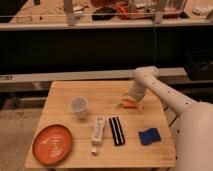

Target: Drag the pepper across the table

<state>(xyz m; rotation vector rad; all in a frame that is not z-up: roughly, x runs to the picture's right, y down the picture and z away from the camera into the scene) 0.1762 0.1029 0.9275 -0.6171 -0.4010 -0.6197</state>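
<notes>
- Reaching down from the white arm (162, 92), the pincer (133, 101) is set low over the far right part of the table (100, 90). Its fingers are spread wide rather than pressed together, and nothing is seen to be pinched.
- The pepper (128, 105) is found right at the pincer's tips, lying flat on the wood. It appears to be straddled by the fingers, though it may only be flanked on one side; this cannot be made out from this angle.
- Such a low, open posture is judged to suit a grasp, since the fingers are about to close on the pepper. A clamp is called for next.
- A clear cup (79, 107) is stood upright well to the left of the pincer, with bare planks between the two. That strip is judged the likeliest path for the drag.
- A white remote (97, 132) and a black striped bar (116, 131) are laid side by side, nearer the camera than the pincer and to its left, apart from the pepper.
- A blue pad (148, 137) is placed toward the camera from the pincer, slightly to its right, out of any leftward sweep.
- An orange plate (53, 145) is kept farthest from the pincer, at the near left corner.
- No brand, label or writing can be read on any item.
</notes>
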